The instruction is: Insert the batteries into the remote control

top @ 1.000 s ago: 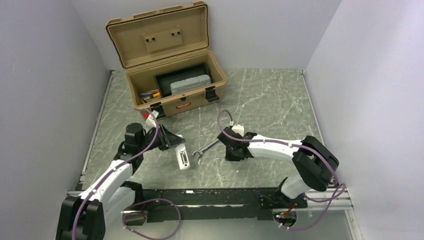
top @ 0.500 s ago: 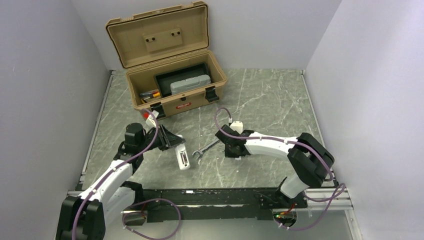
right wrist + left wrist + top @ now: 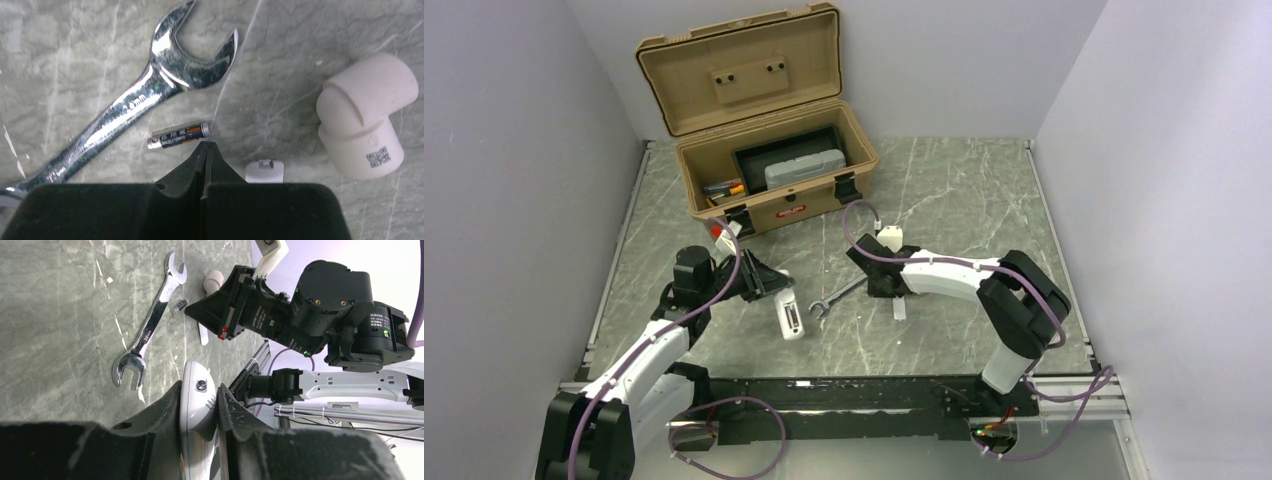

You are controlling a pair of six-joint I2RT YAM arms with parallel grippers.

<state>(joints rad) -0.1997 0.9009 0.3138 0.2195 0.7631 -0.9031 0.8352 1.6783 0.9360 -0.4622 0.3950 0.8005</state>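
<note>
Remote control first: the slim white plastic bar with rounded ends (image 3: pixel 790 320) is held up above the grey marbled bench (image 3: pixel 964 190), dark recess facing up. The left jaws are pinching it by its long sides at the end nearest that arm. From the top view I can't tell if anything is sitting in the recess.

Just past it, a small AA-style battery with a black and orange label (image 3: pixel 180 136) is lying loose on the bench, right beside the open head of a shiny silver open-ended wrench (image 3: pixel 150 95). The right jaws are pressed together, holding nothing, with their tip hovering just next to that battery. A small white curved plastic piece (image 3: pixel 265 171) is lying close by, and a chunky white plastic pipe elbow (image 3: pixel 367 115) is sitting a bit further out. Way at the back, a tan plastic toolbox (image 3: pixel 774 215) is standing with its lid open.

So progress-wise I'm guessing this is early days. The remote is getting steadied, but the only battery I can spot isn't picked up yet. Grabbing it, seating it and closing things up are all left.
</note>
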